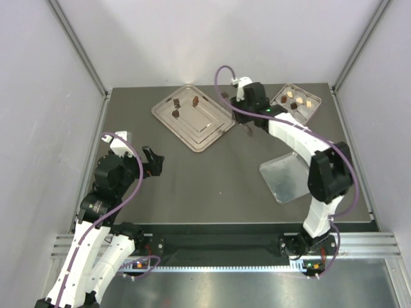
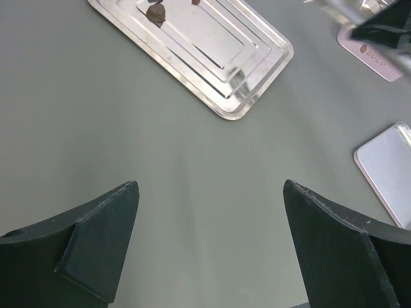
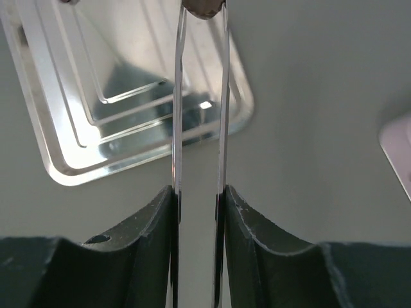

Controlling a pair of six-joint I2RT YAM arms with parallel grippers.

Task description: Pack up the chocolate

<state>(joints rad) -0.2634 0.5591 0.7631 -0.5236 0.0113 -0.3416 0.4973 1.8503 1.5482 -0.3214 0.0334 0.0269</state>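
Note:
Three dark brown chocolate pieces (image 1: 175, 113) (image 1: 195, 101) lie on the silver tray (image 1: 205, 131); one of them also shows in the left wrist view (image 2: 156, 13). The pink box (image 1: 310, 115) at the back right holds several brown and cream pieces (image 1: 295, 102). My right gripper (image 3: 198, 192) is shut on thin metal tongs (image 3: 178, 128). The tongs' tips pinch a brown chocolate piece (image 3: 202, 6) beside the tray's right corner. In the top view that gripper (image 1: 249, 115) hangs between tray and box. My left gripper (image 2: 210, 186) is open and empty, over bare table at the left (image 1: 153, 160).
A shiny lid (image 1: 286, 176) lies flat on the table at the right, near the right arm's elbow; it also shows in the left wrist view (image 2: 392, 167). Grey walls and metal rails enclose the table on the left, back and right.

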